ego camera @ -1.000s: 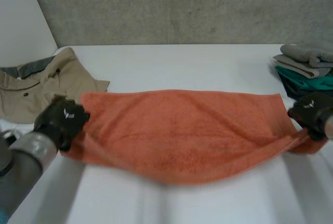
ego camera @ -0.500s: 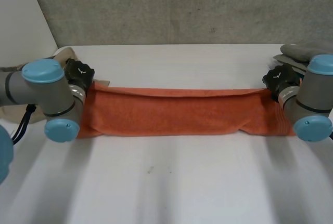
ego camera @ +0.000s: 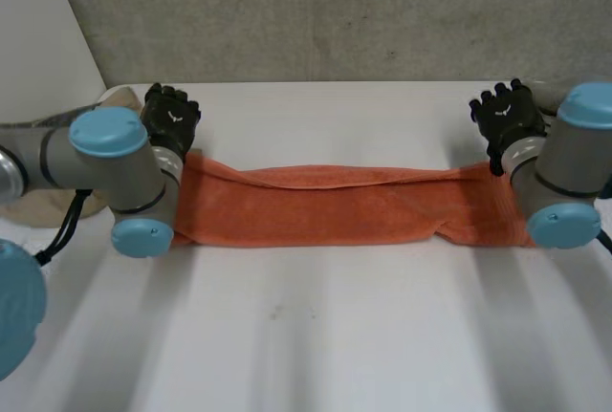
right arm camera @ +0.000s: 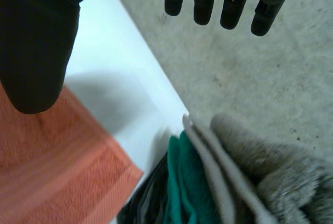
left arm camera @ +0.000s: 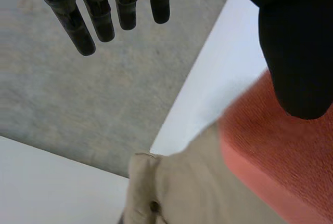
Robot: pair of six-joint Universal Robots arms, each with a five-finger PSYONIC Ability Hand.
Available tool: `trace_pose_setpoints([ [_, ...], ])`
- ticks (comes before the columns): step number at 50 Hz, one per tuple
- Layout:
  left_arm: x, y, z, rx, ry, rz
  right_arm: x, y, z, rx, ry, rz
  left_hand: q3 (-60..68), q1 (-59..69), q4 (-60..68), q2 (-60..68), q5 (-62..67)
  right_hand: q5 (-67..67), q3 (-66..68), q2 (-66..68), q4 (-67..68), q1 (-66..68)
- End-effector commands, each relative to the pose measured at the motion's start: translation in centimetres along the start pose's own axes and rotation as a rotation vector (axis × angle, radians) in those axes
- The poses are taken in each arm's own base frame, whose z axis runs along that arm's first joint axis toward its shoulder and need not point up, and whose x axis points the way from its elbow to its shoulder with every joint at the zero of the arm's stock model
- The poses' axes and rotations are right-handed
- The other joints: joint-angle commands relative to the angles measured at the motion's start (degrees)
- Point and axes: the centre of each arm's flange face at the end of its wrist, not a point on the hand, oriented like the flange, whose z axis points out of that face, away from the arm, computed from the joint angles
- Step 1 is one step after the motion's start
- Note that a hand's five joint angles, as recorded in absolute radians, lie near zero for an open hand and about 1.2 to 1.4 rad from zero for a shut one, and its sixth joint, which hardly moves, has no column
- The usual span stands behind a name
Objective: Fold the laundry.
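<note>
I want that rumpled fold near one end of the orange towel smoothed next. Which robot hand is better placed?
Right. The rumple sits at the end of the orange towel beside the right robot hand, which is open; the left robot hand, also open, is at the opposite end.

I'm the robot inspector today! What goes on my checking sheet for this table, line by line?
Surface: white table, bare in front of the towel.
Job's things: orange towel, folded into a long strip, lying flat between the two arms.
Clutter: beige trousers, unfolded, at the towel's end by the left hand; pile of folded grey and green cloths by the other end.
Hands: left hand open, fingers straight, holding nothing, just past the towel's far edge; right hand the same at its end.
Stray cables: black ones looping from the left arm.
Surroundings: grey concrete wall behind the table.
</note>
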Motion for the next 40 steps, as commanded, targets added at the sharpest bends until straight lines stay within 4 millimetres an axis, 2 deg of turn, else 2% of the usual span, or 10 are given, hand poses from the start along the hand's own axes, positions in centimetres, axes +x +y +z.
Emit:
trace_pose_setpoints([
  [1, -3.9, -3.3, -2.8, 0.048, -0.038, -0.025, 1.9, -2.6, -3.9, 0.002, -0.07, 0.057, -2.37, -0.89, -1.67, -2.07, -2.75, -2.09, -1.35, -1.4, -1.78, -2.17],
  [8, -5.6, -4.2, -6.1, 0.053, -0.018, -0.152, 3.2, -0.5, -6.6, -0.165, -0.125, 0.146, -2.16, -0.68, -1.46, -1.86, -2.54, 10.53, 11.27, 11.22, 10.84, 10.45],
  [13, -4.2, -3.1, -7.4, 0.039, 0.068, -0.226, 3.7, 0.3, -8.2, -0.193, -0.206, 0.218, 9.25, 10.73, 9.95, 9.56, 8.87, 23.29, 24.02, 23.97, 23.59, 23.2],
  [14, -3.7, -2.7, -7.5, 0.047, 0.107, -0.234, 3.7, 0.3, -8.1, -0.182, -0.224, 0.225, 18.44, 19.92, 19.14, 18.74, 18.06, 25.49, 26.23, 26.18, 25.8, 25.41],
  [19, -2.1, -2.4, -6.9, 0.099, 0.221, -0.24, 4.0, -0.3, -7.3, -0.087, -0.298, 0.249, 34.81, 36.29, 35.51, 35.12, 34.43, 38.77, 39.5, 39.45, 39.08, 38.69],
  [23, -0.4, -0.8, -5.6, 0.076, 0.292, -0.241, 2.2, 1.7, -4.4, -0.087, -0.356, 0.302, 51.15, 52.63, 51.85, 51.45, 50.77, 52.41, 53.14, 53.09, 52.72, 52.33],
  [35, 1.5, 2.9, -1.0, -0.076, 0.371, -0.244, -1.0, 4.6, 0.9, -0.081, -0.359, 0.357, 44.11, 45.59, 44.81, 44.42, 43.73, 53.77, 54.51, 54.46, 54.08, 53.69],
  [37, 1.8, 3.7, -0.1, -0.09, 0.369, -0.244, -1.5, 5.0, 1.5, -0.08, -0.356, 0.354, 35.09, 36.57, 35.79, 35.39, 34.71, 51.43, 52.17, 52.12, 51.74, 51.35],
  [39, 1.8, 3.8, 0.5, -0.083, 0.359, -0.244, -1.7, 5.1, 1.9, -0.077, -0.348, 0.351, 27.32, 28.8, 28.02, 27.62, 26.94, 40.39, 41.12, 41.07, 40.7, 40.31],
  [40, 1.7, 3.8, 0.8, -0.078, 0.351, -0.244, -1.6, 5.1, 2.3, -0.069, -0.337, 0.348, 22.45, 23.93, 23.15, 22.76, 22.07, 17.34, 18.07, 18.02, 17.65, 17.26],
])
